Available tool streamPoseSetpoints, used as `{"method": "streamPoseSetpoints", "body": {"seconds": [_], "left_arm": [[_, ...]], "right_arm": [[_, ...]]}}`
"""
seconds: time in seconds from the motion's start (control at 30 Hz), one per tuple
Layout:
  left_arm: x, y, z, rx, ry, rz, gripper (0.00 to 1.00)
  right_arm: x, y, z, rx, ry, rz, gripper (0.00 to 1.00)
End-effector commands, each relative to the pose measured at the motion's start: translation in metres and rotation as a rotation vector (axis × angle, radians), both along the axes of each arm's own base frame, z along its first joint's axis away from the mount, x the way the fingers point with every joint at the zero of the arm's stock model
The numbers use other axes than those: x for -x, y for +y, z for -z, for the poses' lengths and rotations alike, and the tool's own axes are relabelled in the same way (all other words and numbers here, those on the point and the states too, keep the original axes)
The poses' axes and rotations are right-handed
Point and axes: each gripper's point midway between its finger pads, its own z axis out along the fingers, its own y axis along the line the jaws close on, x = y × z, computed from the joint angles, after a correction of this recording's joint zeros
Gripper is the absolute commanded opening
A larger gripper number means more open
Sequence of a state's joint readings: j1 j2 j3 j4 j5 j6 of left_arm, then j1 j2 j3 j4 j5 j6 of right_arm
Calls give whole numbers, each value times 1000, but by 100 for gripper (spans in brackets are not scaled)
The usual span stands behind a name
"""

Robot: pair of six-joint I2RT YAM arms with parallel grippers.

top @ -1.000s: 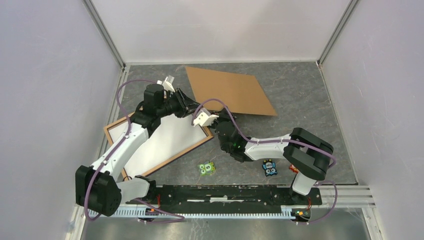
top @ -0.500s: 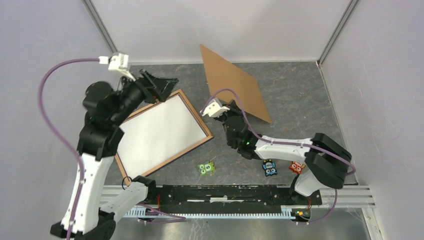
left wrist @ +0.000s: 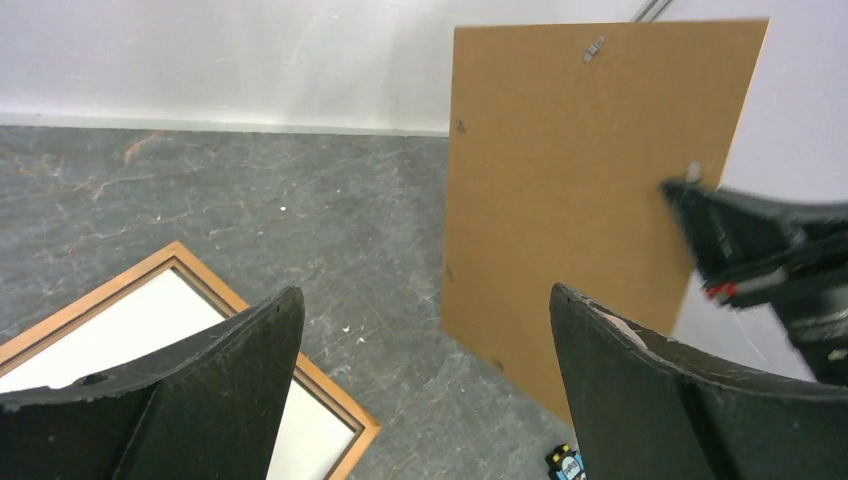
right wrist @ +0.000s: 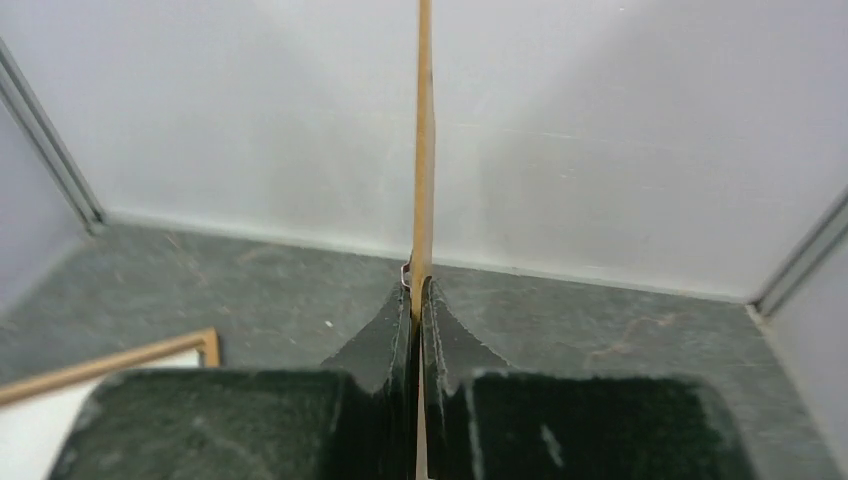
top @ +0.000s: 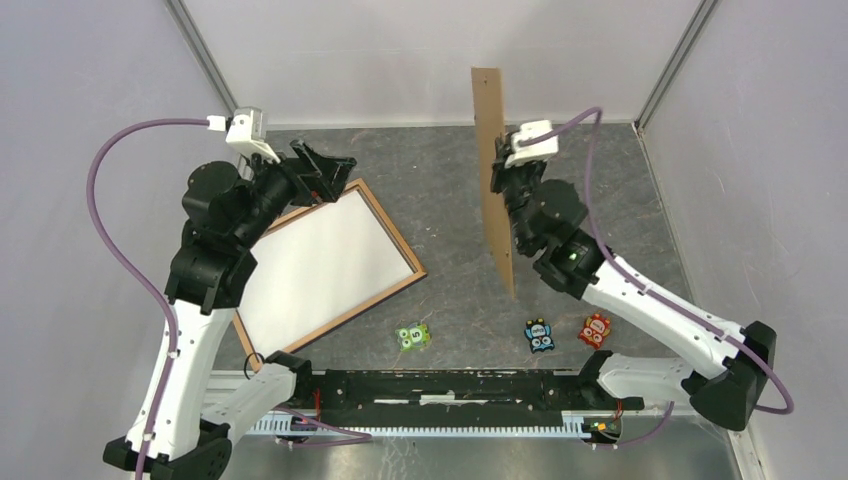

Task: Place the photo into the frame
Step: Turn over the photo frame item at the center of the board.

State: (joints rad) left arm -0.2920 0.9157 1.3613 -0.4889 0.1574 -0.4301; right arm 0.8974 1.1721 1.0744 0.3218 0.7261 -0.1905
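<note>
The frame (top: 391, 228) lies flat on the left of the table, wood side up. The photo (top: 320, 265) lies inside its rails, white back up, and looks already seated. The right gripper (right wrist: 419, 290) is clamped on the brown board (top: 486, 120), holding it upright and edge-on, right of the frame and well apart from it. The left gripper (left wrist: 425, 300) is spread wide and holds nothing, hanging above the frame's far corner.

The board is pinched at one edge only, so I judge it could pivot or slip in the fingers as it is laid over. A board that comes down skewed could catch a rail or push the photo out of place. The open left fingers could also bump that far corner.

Count: one frame, one photo, one board, two arms. There are three small figures near the arm bases: green (top: 413, 336), blue (top: 539, 335) and red (top: 594, 329).
</note>
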Motion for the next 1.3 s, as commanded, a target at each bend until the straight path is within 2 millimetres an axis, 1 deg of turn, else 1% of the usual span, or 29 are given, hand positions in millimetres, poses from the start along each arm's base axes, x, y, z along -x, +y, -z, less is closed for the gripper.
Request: {"method": "streamPoseSetpoints", "body": {"seconds": [0.0,0.1,0.2,0.23,0.33,0.43,0.5,0.53,0.57,0.63,0.7,0.73,0.83,0.87,0.93,0.97,1.07,1.13,1.27], "left_arm": [[-2,12,-6,-59,-96,-56,98],[-5,10,5,-94,-89,-67,99],[-4,5,15,-106,-84,-53,100],[-4,0,21,-106,-77,-36,100],[-9,-16,44,-99,-35,23,100],[-16,-33,67,-83,36,91,100],[-17,-51,80,-55,95,178,100],[-19,-60,87,-40,124,216,100],[-20,-69,93,-19,157,258,100],[-20,-84,102,20,210,331,100],[-21,-95,111,55,258,379,100],[-22,-98,115,69,276,391,100],[-25,-104,127,84,322,411,100],[-26,-104,129,82,328,411,100],[-28,-103,133,72,334,404,100],[-29,-103,135,68,337,400,100],[-31,-101,139,63,347,387,100],[-32,-100,140,62,348,381,100],[-32,-96,135,53,321,361,100]], "right_arm": [[-12,8,-22,-314,58,-160,0],[-29,-4,-14,-454,127,-152,0],[-42,-12,-5,-573,178,-170,0],[-46,-14,-1,-604,198,-179,0],[-56,-21,12,-673,262,-194,0],[-65,-35,29,-769,315,-229,0],[-70,-47,40,-827,339,-245,0],[-72,-57,45,-862,345,-252,0],[-72,-60,49,-896,346,-277,0],[-72,-76,58,-962,344,-287,0],[-72,-91,69,-1028,350,-291,0],[-71,-95,75,-1053,358,-300,0],[-70,-104,86,-1120,374,-329,0],[-71,-106,91,-1145,385,-335,0],[-69,-107,96,-1200,397,-372,0],[-69,-113,98,-1230,393,-378,0],[-69,-124,97,-1289,377,-392,0],[-70,-125,95,-1312,368,-401,0],[-73,-118,100,-1340,379,-407,0]]}}
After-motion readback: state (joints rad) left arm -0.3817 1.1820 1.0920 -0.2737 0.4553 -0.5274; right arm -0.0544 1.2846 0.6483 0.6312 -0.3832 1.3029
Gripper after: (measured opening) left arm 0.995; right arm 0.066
